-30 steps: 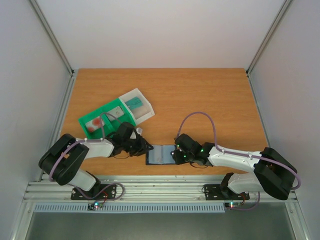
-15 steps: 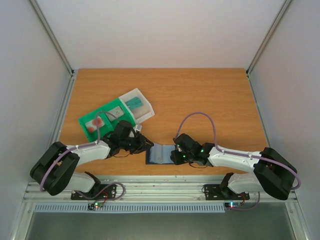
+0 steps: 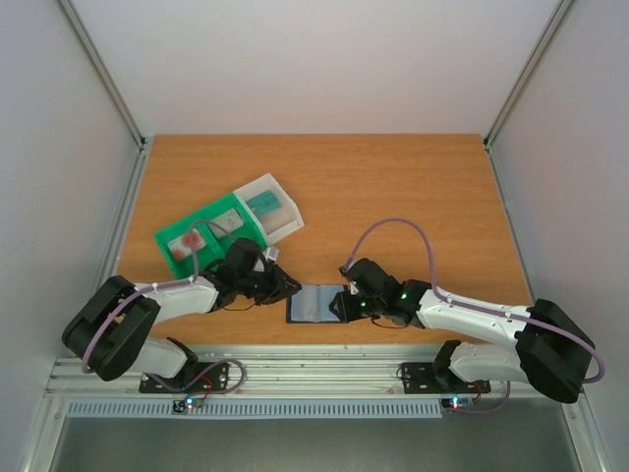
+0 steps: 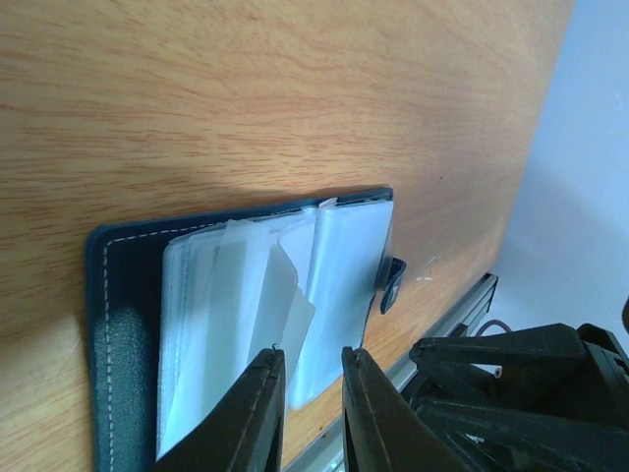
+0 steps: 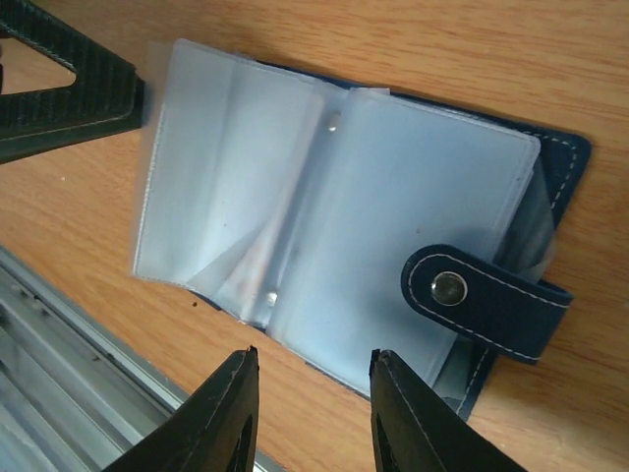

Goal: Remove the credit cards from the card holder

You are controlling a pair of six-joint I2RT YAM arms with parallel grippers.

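a robotics lab test cell: a wood-grain surface (image 3: 393, 187) boxed in by plain white panels (image 3: 314, 59) on bare aluminium struts (image 3: 103, 84). the left arm (image 3: 167, 300) and the right arm (image 3: 472, 315), both trailing purple cables (image 3: 393, 226), are bolted to a slotted metal rail (image 3: 314, 372) at its near edge, with small status lights (image 3: 401, 293) glowing.

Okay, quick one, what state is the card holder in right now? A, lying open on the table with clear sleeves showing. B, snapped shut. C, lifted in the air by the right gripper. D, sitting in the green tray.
A: the card holder lies flat on the table, its clear sleeves spread out and its clasp unfastened.
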